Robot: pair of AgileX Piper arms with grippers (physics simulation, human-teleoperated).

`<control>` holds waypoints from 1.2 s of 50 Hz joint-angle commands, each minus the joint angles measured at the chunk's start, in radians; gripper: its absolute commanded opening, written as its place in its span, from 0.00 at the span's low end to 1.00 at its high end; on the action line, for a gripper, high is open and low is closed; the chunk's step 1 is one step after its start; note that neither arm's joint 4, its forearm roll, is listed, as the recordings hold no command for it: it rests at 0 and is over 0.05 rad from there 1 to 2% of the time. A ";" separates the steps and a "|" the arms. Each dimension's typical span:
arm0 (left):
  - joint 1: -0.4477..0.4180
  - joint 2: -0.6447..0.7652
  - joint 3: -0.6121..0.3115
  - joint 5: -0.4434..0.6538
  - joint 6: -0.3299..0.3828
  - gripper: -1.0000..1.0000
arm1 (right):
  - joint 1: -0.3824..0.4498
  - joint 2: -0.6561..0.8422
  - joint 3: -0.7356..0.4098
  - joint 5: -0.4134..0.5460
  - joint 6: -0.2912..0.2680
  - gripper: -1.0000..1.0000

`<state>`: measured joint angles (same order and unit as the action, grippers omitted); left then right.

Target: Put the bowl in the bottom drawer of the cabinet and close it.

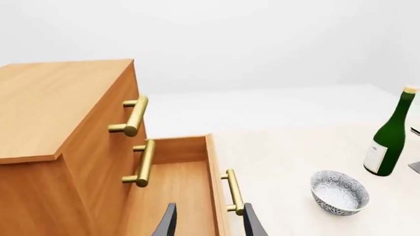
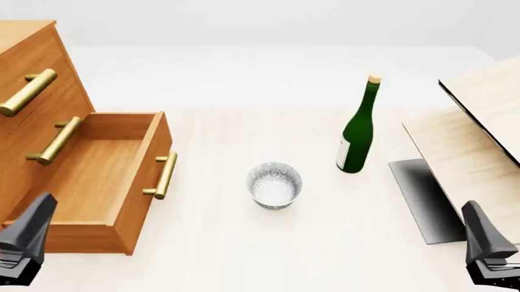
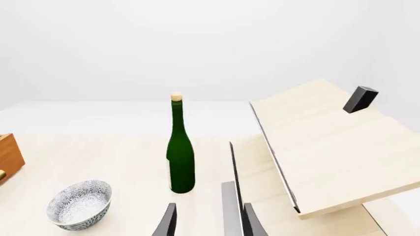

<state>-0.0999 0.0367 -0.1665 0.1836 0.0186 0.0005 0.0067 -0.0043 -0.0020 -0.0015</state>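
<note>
At the bottom left corner of the front view sits the left gripper (image 2: 24, 246), and at the bottom right corner the right gripper (image 2: 490, 252); both are low at the frame's edge and clear of everything. In each wrist view the two dark fingertips stand apart with nothing between them, so both pairs of jaws are open and empty.

Just beyond the left gripper, the bottom drawer (image 2: 101, 182) is pulled well out from the cabinet (image 2: 33, 91), its wooden floor bare and its brass handle (image 2: 165, 175) facing the middle of the table (image 2: 243, 255). The two upper drawers are shut.

The bowl (image 2: 274, 185) stands upright on the table at the centre of the frame, right of the drawer front and apart from it. Farther back and to the right, the green bottle (image 2: 357, 131) stands upright, near the bowl but not touching. Pale wood panels (image 2: 479, 134) lean at the right edge, above a dark flat plate (image 2: 422, 198)
</note>
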 commanded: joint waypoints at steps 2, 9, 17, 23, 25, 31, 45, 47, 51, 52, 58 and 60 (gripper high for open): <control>-0.056 0.032 -0.085 0.079 0.000 1.00 | 0.000 0.000 0.000 0.000 0.000 1.00; -0.063 0.085 -0.122 0.091 -0.019 1.00 | 0.001 0.000 0.000 0.000 0.000 1.00; -0.089 0.129 -0.164 0.109 -0.024 1.00 | 0.001 0.001 0.000 0.000 0.000 1.00; -0.086 0.182 -0.165 0.088 0.001 1.00 | 0.001 0.001 0.000 0.000 0.000 1.00; -0.080 0.213 -0.175 0.089 -0.013 1.00 | 0.001 0.001 0.000 0.000 0.000 1.00; -0.079 0.254 -0.190 0.087 -0.004 1.00 | 0.001 0.001 0.000 0.000 0.000 1.00; -0.083 0.364 -0.256 0.119 -0.024 1.00 | 0.001 0.001 0.000 0.000 0.000 1.00; -0.084 0.371 -0.261 0.120 -0.019 1.00 | 0.001 0.001 0.000 0.000 0.000 1.00; -0.084 0.411 -0.276 0.121 -0.044 1.00 | 0.001 0.001 0.000 0.000 -0.001 1.00; -0.082 0.427 -0.281 0.120 -0.052 1.00 | 0.001 0.001 0.000 0.000 0.000 1.00; -0.084 0.478 -0.292 0.112 -0.081 1.00 | 0.001 0.001 0.000 0.000 0.000 1.00; -0.086 0.500 -0.298 0.109 -0.094 1.00 | 0.001 0.001 0.000 0.000 0.000 1.00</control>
<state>-0.1816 0.4524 -0.4357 0.2954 -0.0366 0.0015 0.0074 -0.0043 -0.0020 -0.0018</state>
